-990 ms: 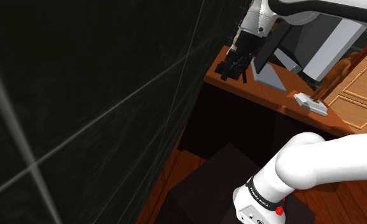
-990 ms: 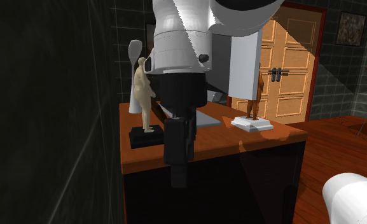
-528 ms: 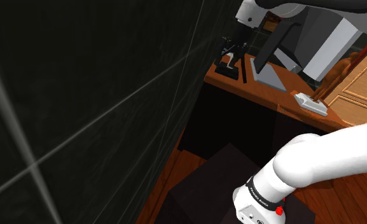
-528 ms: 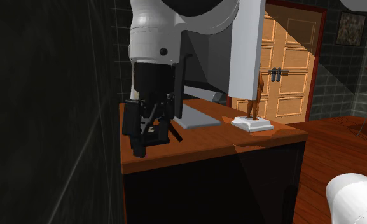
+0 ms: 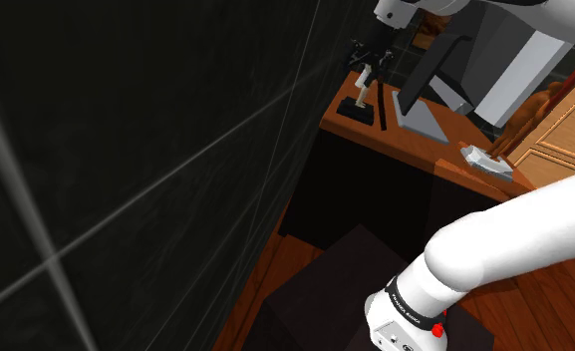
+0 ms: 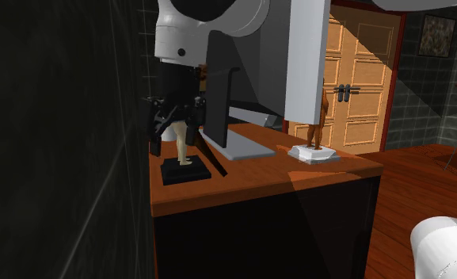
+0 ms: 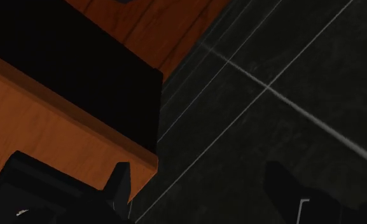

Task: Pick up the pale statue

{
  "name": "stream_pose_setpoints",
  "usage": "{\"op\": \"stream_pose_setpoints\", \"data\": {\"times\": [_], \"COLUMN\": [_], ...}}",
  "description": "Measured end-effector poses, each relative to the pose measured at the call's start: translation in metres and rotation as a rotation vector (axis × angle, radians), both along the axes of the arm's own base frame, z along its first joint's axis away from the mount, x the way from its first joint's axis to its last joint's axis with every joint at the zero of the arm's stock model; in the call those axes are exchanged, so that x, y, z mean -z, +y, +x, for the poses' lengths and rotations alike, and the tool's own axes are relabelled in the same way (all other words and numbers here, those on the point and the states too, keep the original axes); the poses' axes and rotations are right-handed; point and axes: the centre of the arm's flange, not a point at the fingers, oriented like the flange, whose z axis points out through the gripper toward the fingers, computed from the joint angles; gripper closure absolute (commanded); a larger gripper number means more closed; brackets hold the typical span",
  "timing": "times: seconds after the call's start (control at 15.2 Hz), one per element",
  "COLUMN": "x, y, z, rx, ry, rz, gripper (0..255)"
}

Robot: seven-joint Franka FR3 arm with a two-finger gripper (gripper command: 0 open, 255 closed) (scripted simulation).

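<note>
Wooden desk (image 6: 298, 179) — end effector (image 6: 171, 131) spread beside pale statue (image 6: 181, 149).

The wooden desk (image 6: 258, 181) carries the pale statue (image 6: 182, 147) on its black base by the wall, a monitor's grey foot (image 6: 246, 146) just beside it, and a brown figurine (image 6: 320, 119) on a white base farther along.

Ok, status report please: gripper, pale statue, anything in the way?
Black two-finger gripper open, holding nothing. Pale statue on black base stands on brown wooden desk, not gripped. Grey monitor and dark tiled wall close on either side.
</note>
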Motion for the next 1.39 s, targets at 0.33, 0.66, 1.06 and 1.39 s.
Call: {"op": "stream_pose_setpoints", "data": {"times": [0.33,0.66,1.06,1.39], "x": [-0.021,-0.046,-0.076,-0.1], "y": [-0.046,-0.094,-0.152,-0.191], "z": [0.023,0.038,0.046,0.041], "rx": [0.134,0.267,0.428,0.544], "ry": [-0.056,-0.112,-0.18,-0.229], "rz": [-0.033,-0.068,-0.107,-0.137], "gripper": [0,0,0,0]}}
